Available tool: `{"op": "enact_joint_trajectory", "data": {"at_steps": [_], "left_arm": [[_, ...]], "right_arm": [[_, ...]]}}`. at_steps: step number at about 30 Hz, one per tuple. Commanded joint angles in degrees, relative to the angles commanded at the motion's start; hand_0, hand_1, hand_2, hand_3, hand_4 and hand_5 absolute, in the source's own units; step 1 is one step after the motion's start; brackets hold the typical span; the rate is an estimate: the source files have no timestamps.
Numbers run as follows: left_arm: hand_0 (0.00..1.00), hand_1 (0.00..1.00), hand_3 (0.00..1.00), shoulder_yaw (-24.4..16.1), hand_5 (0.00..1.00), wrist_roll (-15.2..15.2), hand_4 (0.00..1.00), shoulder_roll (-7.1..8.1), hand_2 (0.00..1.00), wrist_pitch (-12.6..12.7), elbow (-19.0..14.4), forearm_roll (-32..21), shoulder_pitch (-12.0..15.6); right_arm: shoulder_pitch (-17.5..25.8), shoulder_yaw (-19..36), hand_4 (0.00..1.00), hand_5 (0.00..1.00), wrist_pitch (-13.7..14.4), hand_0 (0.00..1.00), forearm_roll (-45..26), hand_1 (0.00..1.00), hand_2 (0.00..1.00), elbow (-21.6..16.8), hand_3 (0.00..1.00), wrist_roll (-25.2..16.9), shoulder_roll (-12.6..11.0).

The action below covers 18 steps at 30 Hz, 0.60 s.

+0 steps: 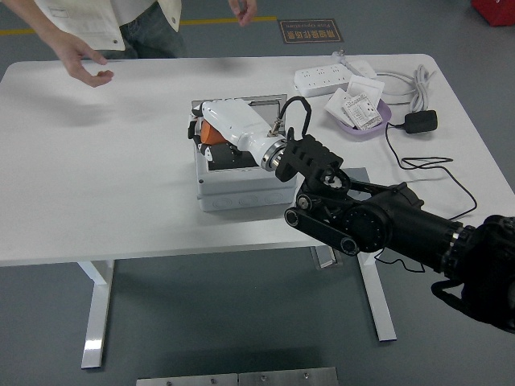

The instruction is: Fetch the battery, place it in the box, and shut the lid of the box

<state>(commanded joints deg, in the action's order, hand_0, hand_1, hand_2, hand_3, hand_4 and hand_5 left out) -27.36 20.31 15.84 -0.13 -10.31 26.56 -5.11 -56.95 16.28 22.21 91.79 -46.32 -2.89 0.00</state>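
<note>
My right hand [211,137] reaches from the right over the grey box [241,181] and is shut on the orange battery [211,131], held above the box's left part. The white forearm [241,129] hides most of the box opening and the raised clear lid [273,103] behind it. The black arm [378,221] crosses the table's right front. My left arm is out of view.
A person stands at the far left, one open hand [88,68] over the table's far edge. A white power strip [322,78], a purple bowl of packets [358,112], a black adapter [421,121] with cable lie at the right back.
</note>
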Motion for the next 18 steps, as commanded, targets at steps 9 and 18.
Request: {"op": "enact_joint_trajectory", "data": {"at_steps": [9, 18], "left_arm": [[0.573, 0.587, 0.555, -0.41, 0.002, 0.38, 0.523, 0.02, 0.504, -0.25, 0.00, 0.69, -0.17], [0.573, 0.587, 0.555, -1.04, 0.002, 0.73, 0.523, -0.02, 0.504, -0.36, 0.00, 1.34, -0.31]], "right_arm": [[-0.41, -4.66, 0.002, 0.002, 1.58, 0.116, -5.16, 0.168, 0.284, 6.13, 0.284, -1.66, 0.00], [-1.10, -7.37, 0.002, 0.002, 2.35, 0.176, -9.95, 0.174, 0.266, 9.03, 0.250, -2.50, 0.00]]}}
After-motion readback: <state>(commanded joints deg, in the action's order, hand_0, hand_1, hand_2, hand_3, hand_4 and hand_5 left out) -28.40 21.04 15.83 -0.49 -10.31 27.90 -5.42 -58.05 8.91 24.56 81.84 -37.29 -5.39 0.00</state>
